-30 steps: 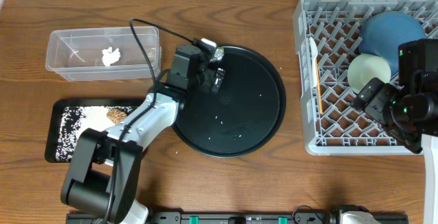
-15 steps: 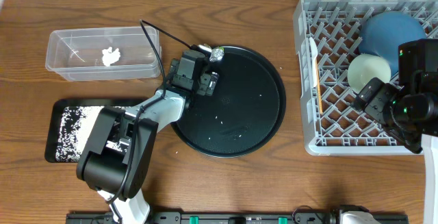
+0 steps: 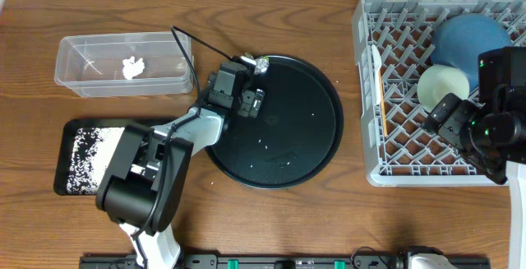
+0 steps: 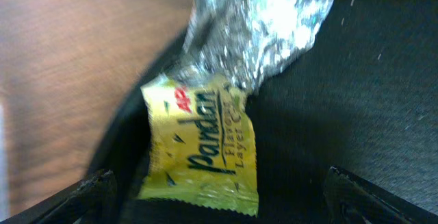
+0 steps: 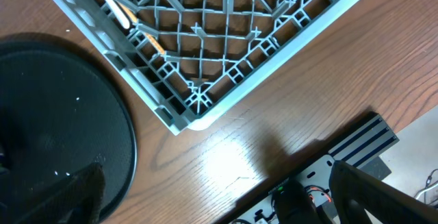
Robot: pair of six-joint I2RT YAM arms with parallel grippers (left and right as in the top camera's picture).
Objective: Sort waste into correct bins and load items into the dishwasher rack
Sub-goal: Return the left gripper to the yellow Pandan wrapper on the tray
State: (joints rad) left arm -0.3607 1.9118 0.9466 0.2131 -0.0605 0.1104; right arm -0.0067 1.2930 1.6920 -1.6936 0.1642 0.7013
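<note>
A yellow wrapper point(image 4: 198, 145) and crumpled silver foil point(image 4: 254, 31) lie together at the upper-left rim of the round black tray; in the overhead view the foil point(image 3: 261, 62) shows there. My left gripper point(image 3: 252, 97) point(image 4: 226, 209) hovers open just short of them, the wrapper's lower edge between its fingers point(image 4: 92, 193). The grey dishwasher rack point(image 3: 403, 166) holds a dark blue plate point(image 3: 467, 37), pale green bowl point(image 3: 441, 84), white spoon point(image 3: 376, 59) and chopsticks point(image 3: 382, 108). My right gripper point(image 3: 445, 114) point(image 5: 219, 207) stands open and empty above the rack's front part.
A clear tub point(image 3: 82, 84) at the back left holds a white paper scrap point(image 3: 131, 67). A shallow black tray point(image 3: 64, 158) at front left has white grains; my left arm crosses it. The round black tray point(image 3: 288, 137) carries a few stray grains. A black rail point(image 3: 288, 261) runs along the front edge.
My left gripper has shifted slightly down-left near the foil while its arm folded in over the shallow black tray. The right arm has not moved.
</note>
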